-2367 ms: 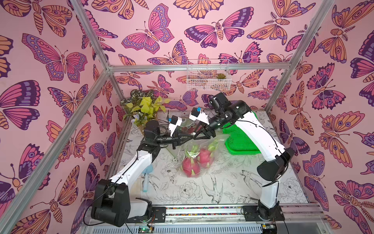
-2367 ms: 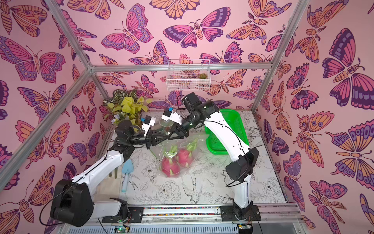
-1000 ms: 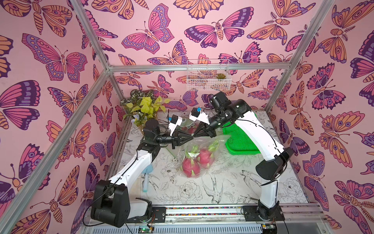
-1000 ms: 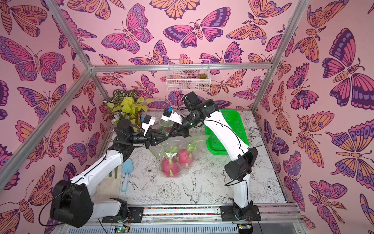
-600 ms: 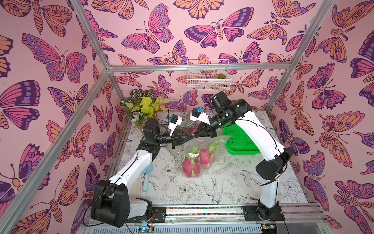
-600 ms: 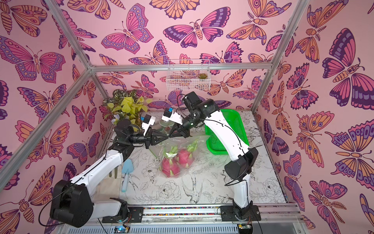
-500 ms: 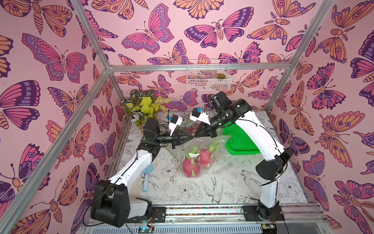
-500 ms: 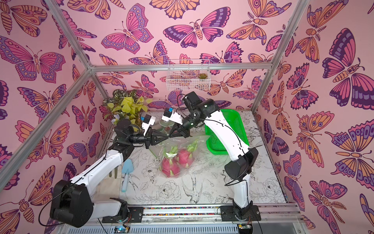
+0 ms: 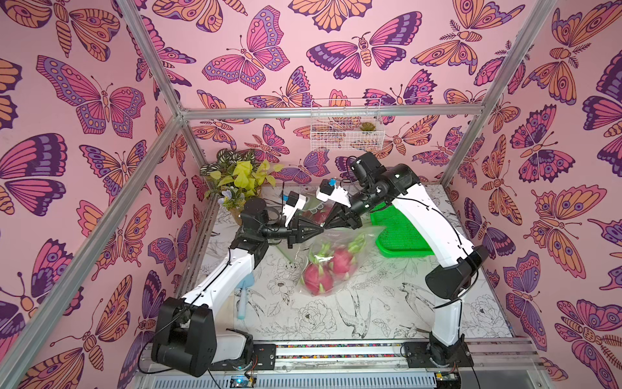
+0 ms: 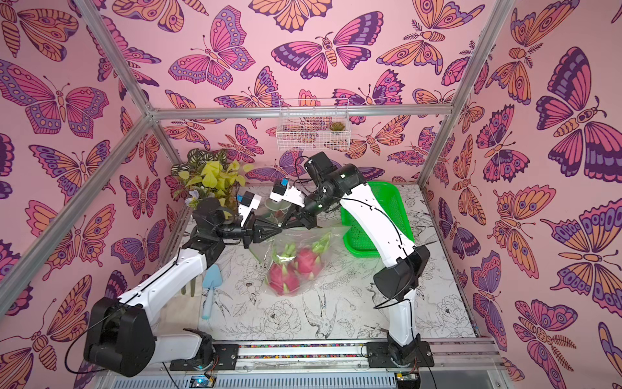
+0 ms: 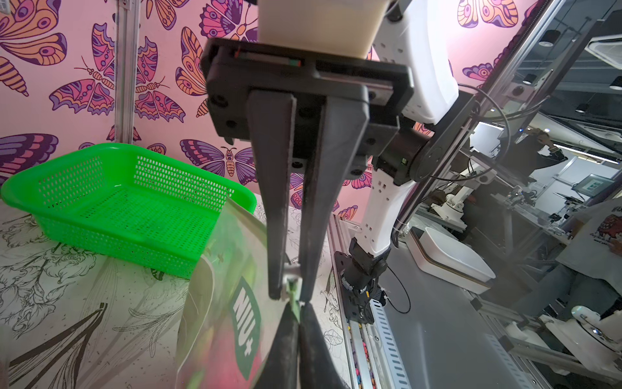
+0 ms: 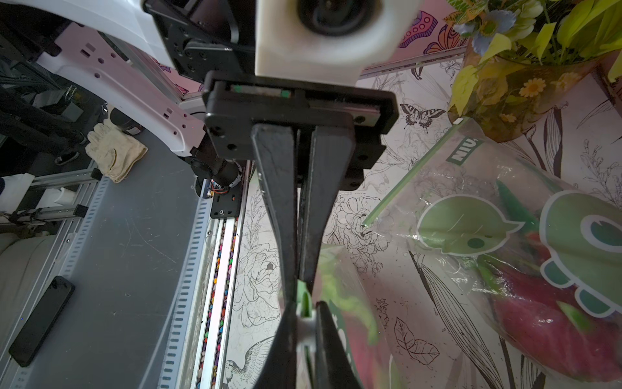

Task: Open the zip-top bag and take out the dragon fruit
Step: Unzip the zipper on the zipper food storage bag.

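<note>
Left gripper and right gripper: tips meet nose to nose above table; both wrist views show each clamped tight on green zip edge of zip-top bag; bag top lifted, bottom hanging clear of table; dragon fruit inside bag, magenta with green scales, at least two visible in both top views; green basket just beside bag; blue trowel near left arm.

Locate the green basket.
In both top views, basket sits back right on the table, partly behind the right arm, beside the bag.
</note>
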Available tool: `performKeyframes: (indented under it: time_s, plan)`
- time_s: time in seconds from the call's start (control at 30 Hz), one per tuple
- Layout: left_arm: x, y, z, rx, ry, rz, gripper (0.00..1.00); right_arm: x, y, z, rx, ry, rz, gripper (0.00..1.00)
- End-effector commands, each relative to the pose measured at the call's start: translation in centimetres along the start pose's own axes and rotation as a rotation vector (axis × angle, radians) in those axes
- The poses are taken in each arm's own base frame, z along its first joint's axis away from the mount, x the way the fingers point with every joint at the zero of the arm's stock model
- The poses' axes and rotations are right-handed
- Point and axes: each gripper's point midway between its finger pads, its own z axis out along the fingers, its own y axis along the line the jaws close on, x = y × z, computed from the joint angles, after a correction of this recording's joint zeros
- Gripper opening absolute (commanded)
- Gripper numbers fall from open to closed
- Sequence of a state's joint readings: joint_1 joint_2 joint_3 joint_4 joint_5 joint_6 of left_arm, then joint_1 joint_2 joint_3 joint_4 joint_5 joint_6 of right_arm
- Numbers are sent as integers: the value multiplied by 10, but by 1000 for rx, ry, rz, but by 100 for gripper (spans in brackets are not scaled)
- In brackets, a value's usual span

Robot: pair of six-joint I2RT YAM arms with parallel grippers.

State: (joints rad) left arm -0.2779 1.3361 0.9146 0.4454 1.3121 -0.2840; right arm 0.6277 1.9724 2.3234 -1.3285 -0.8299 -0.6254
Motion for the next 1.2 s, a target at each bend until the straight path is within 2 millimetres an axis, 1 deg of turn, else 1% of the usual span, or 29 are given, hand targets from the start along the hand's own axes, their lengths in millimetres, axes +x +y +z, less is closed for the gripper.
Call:
performKeyframes:
  time_s: [0.0, 0.17, 0.53, 0.73, 0.77, 0.87, 1.17]
  plan:
    - [-9, -5, 3, 24, -4, 51, 0, -3, 3, 1, -18, -9, 4, 0]
    - [-11, -5, 3, 6, -9, 61, 0, -1, 5, 0, -18, 1, 4, 0]
    - [-23, -14, -4, -16, -28, 100, 0, 20, -3, -6, 1, 52, 29, 0]
    - [-23, -12, -7, -27, -31, 92, 0, 29, -4, -11, 33, 65, 16, 0]
    - [-31, -22, -10, -27, -41, 126, 0, 31, -5, -10, 35, 73, 13, 0]
    - [-32, -24, -14, -36, -45, 132, 0, 37, -7, -11, 46, 97, 16, 0]
    - [-36, -25, -22, -57, -53, 142, 0, 42, -8, -21, 78, 101, 11, 0]
